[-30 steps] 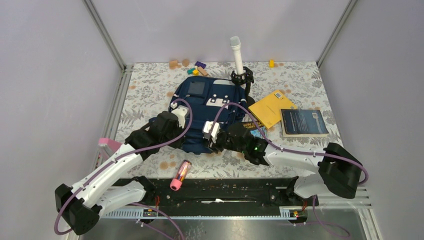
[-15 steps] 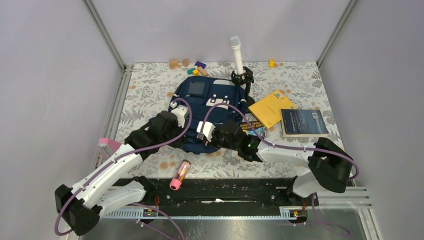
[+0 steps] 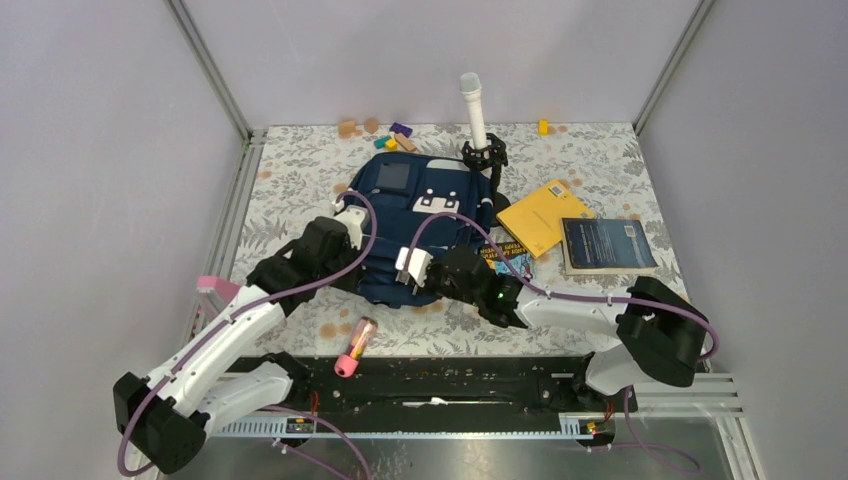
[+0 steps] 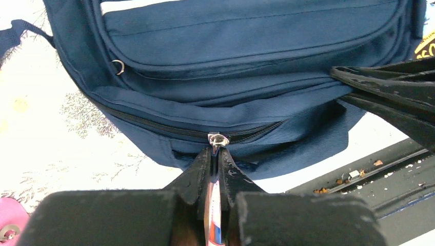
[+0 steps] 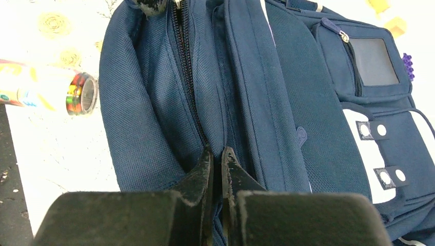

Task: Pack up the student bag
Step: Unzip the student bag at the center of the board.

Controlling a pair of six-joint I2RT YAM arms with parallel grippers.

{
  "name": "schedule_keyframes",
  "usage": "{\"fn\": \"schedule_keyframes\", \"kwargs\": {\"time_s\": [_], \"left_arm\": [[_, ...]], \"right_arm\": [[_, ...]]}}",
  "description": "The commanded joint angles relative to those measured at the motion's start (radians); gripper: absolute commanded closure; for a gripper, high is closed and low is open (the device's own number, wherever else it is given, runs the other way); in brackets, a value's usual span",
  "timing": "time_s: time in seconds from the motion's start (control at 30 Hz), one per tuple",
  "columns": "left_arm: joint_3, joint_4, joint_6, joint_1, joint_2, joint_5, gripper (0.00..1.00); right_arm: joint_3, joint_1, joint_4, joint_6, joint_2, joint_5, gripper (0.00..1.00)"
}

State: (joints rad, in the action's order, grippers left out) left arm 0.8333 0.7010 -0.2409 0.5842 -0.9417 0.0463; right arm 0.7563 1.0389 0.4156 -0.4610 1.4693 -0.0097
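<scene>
Pink-capped tube lies on the table just in front of the bag. Left gripper is clamped on the silver zipper pull at the near edge of the student bag, which lies flat mid-table. Right gripper is pinched narrow on bag fabric beside the zipper; yellow book and dark book lie to the right.

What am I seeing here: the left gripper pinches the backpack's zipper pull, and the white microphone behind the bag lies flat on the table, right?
Not quite. The left gripper does pinch the backpack's zipper pull, but the white microphone stands upright in its black holder, as the top view shows.
</scene>
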Motion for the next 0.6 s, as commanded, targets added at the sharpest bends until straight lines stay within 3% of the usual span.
{"fn": "schedule_keyframes", "kwargs": {"time_s": [0.0, 0.57], "left_arm": [[0.02, -0.063, -0.006, -0.053, -0.012, 0.021, 1.0], [0.024, -0.052, -0.019, -0.177, -0.033, 0.066, 1.0]], "right_arm": [[-0.041, 0.0, 0.074, -0.041, -0.061, 0.068, 1.0], [-0.118, 0.0, 0.141, -0.036, -0.127, 0.093, 1.0]]}}
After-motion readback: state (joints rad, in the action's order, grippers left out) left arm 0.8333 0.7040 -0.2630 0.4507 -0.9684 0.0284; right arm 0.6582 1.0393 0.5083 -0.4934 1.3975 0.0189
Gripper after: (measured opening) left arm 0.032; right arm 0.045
